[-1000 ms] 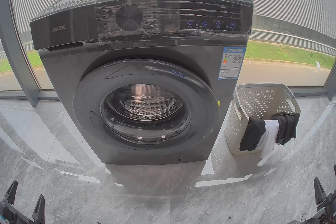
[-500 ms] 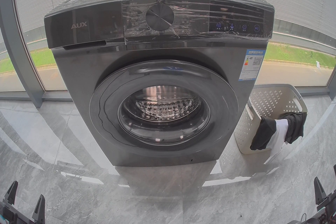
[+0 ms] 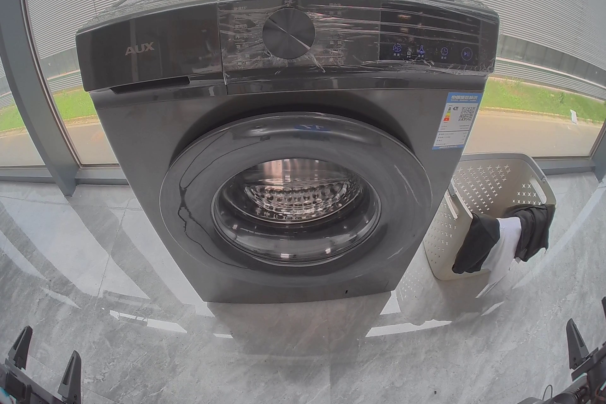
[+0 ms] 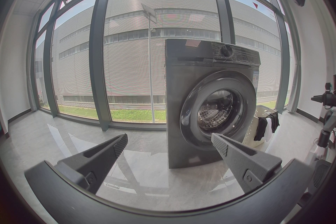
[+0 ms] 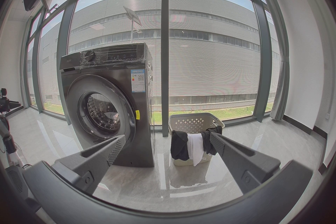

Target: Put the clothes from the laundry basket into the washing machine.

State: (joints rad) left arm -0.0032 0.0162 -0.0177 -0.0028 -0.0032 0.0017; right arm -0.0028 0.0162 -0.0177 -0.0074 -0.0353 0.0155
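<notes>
Partly hidden behind the washer (image 3: 278, 172), at its right, the basket (image 3: 505, 168) has clothes (image 3: 502, 238) draped over its rim, perhaps more inside. The label (image 3: 459, 120) is illegible. Left gripper (image 4: 169, 137) and right gripper (image 5: 167, 136) gape, empty.

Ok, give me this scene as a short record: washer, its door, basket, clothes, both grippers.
washer: grey front-loader, straight ahead
door: shut
basket: white, on the floor at the washer's right side
clothes: black and white pieces draped over the basket's near rim
left gripper: open, empty, low, apart from the washer
right gripper: open, empty, low, apart from the basket
task state: door not yet opened, clothes not yet picked up
</notes>
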